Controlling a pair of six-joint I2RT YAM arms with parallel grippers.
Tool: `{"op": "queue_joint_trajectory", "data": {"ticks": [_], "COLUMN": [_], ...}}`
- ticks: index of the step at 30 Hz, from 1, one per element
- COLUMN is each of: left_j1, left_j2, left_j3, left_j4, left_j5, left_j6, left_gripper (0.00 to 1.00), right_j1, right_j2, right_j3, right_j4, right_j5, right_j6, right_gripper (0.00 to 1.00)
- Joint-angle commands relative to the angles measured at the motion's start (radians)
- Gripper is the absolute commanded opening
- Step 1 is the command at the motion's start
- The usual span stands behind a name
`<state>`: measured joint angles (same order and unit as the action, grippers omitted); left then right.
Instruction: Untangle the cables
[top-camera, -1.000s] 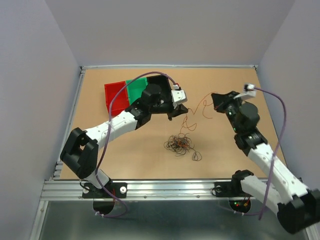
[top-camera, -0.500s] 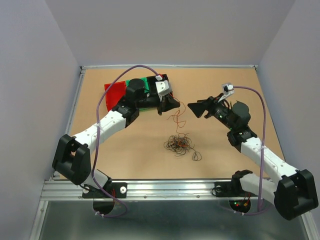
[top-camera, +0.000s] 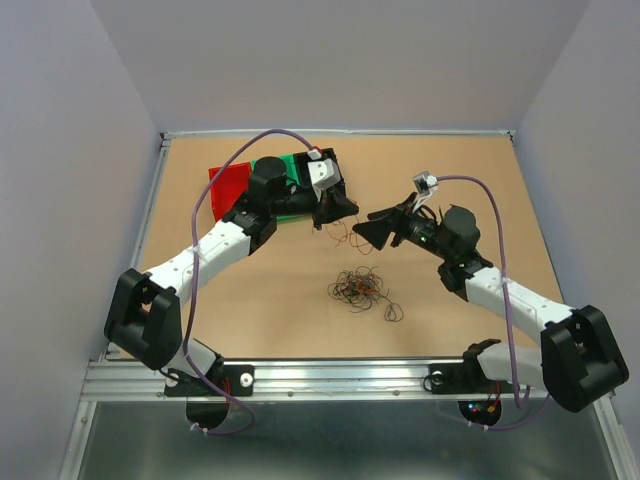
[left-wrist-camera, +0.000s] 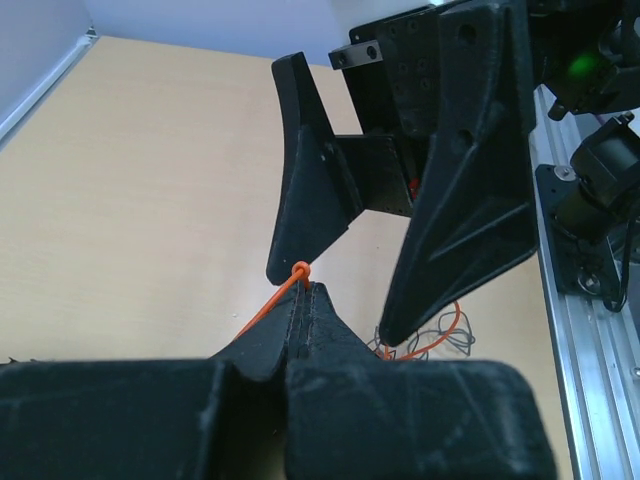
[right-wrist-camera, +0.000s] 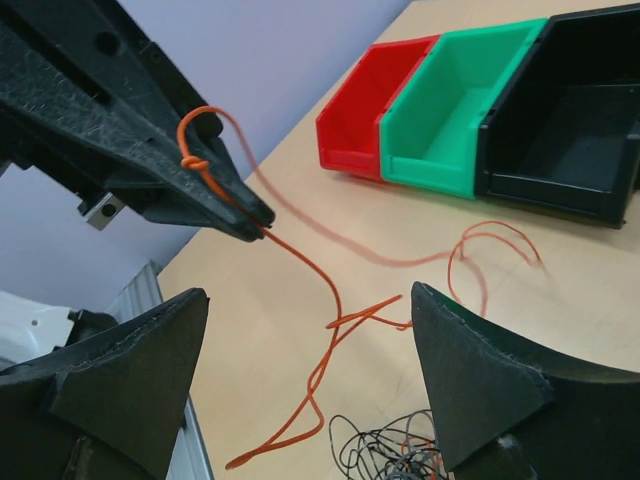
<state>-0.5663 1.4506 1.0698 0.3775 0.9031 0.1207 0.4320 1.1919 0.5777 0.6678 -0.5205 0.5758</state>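
Note:
My left gripper (top-camera: 350, 212) is shut on a thin orange-red cable (right-wrist-camera: 322, 300) and holds it above the table by a small knot (left-wrist-camera: 299, 270) at its fingertips (left-wrist-camera: 305, 296). The cable hangs down in loose curls (top-camera: 350, 236), clear of the table. My right gripper (top-camera: 374, 228) is open and faces the left one closely, its fingers (left-wrist-camera: 312, 190) on either side of the hanging cable (right-wrist-camera: 375, 320), holding nothing. The remaining cables lie in a dark and brown tangle (top-camera: 358, 288) on the table below, also visible in the right wrist view (right-wrist-camera: 410, 448).
Red (top-camera: 228, 188), green (top-camera: 276, 170) and black (top-camera: 326, 166) bins stand in a row at the back left, behind the left arm. A small separate loop of dark wire (top-camera: 395, 312) lies right of the tangle. Grey walls enclose the tabletop.
The right gripper has opened, let go of the orange-red cable's end and moved left toward the left gripper. The left gripper drew back-left with the cable, which now hangs slack.

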Motion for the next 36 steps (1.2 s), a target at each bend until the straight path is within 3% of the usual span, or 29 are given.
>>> {"op": "queue_joint_trajectory", "data": {"ticks": [1, 6, 10, 18, 27, 36], "left_j1": [0.006, 0.011, 0.035, 0.146, 0.187, 0.243], "left_j2": [-0.013, -0.070, -0.122, -0.191, 0.042, 0.168], "left_j3": [0.002, 0.010, 0.094, 0.246, 0.651, 0.610], "left_j4": [0.047, 0.015, -0.103, -0.195, -0.419, -0.361], "left_j5": [-0.003, -0.209, -0.384, -0.519, -0.615, -0.606], "left_j6": [0.000, 0.030, 0.057, 0.121, 0.168, 0.200], "left_gripper": [0.00, 0.00, 0.00, 0.00, 0.00, 0.00], "right_j1": [0.010, 0.010, 0.010, 0.010, 0.010, 0.010], "right_j2": [-0.009, -0.035, -0.032, -0.026, -0.048, -0.071], "right_j3": [-0.013, -0.024, 0.001, 0.010, 0.005, 0.004], "right_j4": [0.082, 0.040, -0.085, -0.097, -0.106, -0.112], "right_j5": [0.020, 0.143, 0.273, 0.273, 0.289, 0.293], "right_j6": [-0.017, -0.025, -0.036, -0.030, -0.037, -0.040], "right_gripper": [0.88, 0.87, 0.87, 0.87, 0.87, 0.87]}}
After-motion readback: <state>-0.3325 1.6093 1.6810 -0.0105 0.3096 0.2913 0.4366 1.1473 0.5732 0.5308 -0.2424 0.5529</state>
